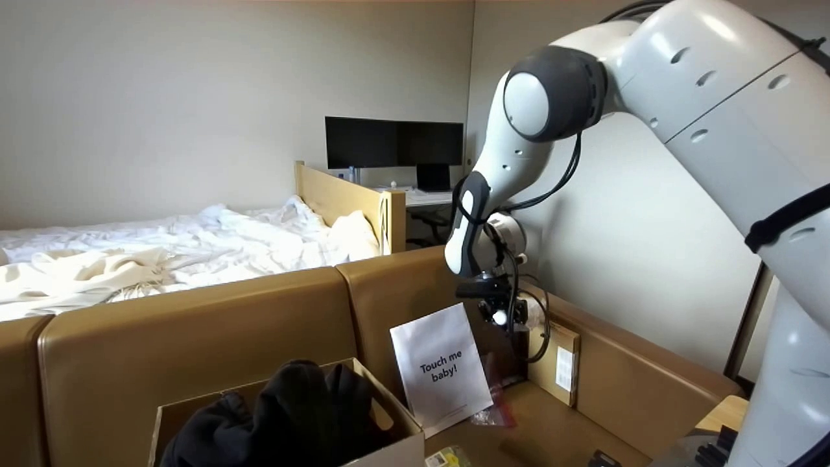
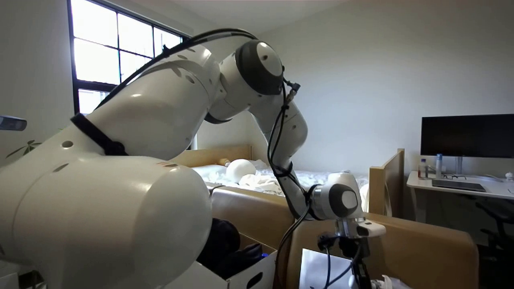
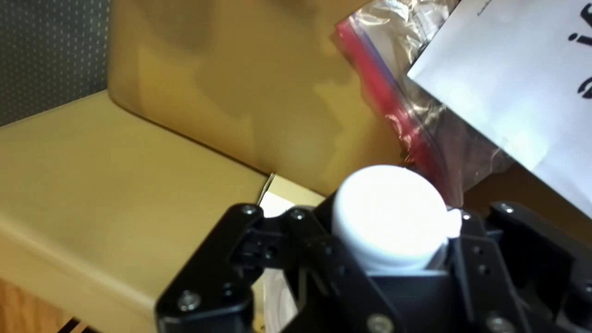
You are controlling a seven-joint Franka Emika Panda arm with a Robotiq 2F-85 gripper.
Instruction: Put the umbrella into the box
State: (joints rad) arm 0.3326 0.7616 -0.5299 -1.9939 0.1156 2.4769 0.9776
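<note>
Bed (image 1: 214, 240) and monitors (image 1: 395, 144) sat way back behind a paper sign (image 1: 441, 373), which leaned on a brown couch (image 1: 201, 324). The gripper (image 3: 388, 231) was just right of that sign in both exterior views, and as far as I could tell it was clamped around the umbrella (image 3: 391, 217), white round end showing in the wrist view. Fingertips were hidden behind that end, so no clue how deep the grip went. The box (image 1: 402, 453) I took as the target was left of the sign, stuffed with dark clothes (image 1: 305, 415). Carry not done yet, by my read.

What worried me:

- Sign was basically between gripper and box. Going straight across that low would probably have knocked it flat.
- Slack cables (image 2: 308, 199) dangled in front of the sign in an exterior view, so they could've hooked its edge.
- Zip bag (image 3: 393, 99) poked out beside the sign, and a dip might've dragged it along.
- That round end looked smooth, so a shallow grip plus a bump on the box rim could've twisted the umbrella loose.
- Clothes looked heaped about rim high. Letting go off-centre might've rolled the umbrella back out toward the sign.
</note>
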